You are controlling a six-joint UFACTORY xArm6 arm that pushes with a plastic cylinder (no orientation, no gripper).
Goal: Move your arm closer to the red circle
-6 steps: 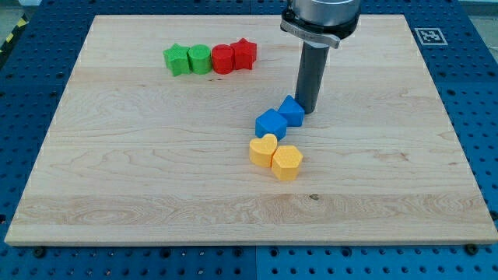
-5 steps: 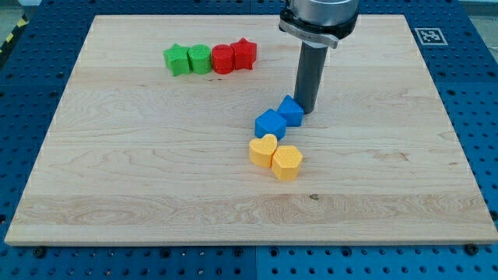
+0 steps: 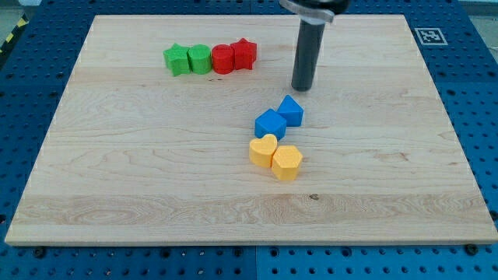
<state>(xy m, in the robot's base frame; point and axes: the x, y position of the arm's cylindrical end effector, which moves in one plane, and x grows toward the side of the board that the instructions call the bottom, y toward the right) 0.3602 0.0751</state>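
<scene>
Jaws: none, cannot tell | my tip (image 3: pixel 302 89) upright, right of red circle (image 3: pixel 222 59), apart

Wooden board (image 3: pixel 140 171) on blue pegboard table (image 3: pixel 482 117). Fiducial tag (image 3: pixel 429 35) at board's top-right corner. Rel. to blue cube (image 3: pixel 270 124): 2nd blue block (image 3: pixel 291 110) touching, up-right; yellow heart (image 3: pixel 263 150) just below; yellow hexagon (image 3: pixel 287 162) below-right, touching heart. Green star (image 3: pixel 177 60), green cylinder (image 3: pixel 199 59), red star (image 3: pixel 244 54) well up-left, in a row.
</scene>
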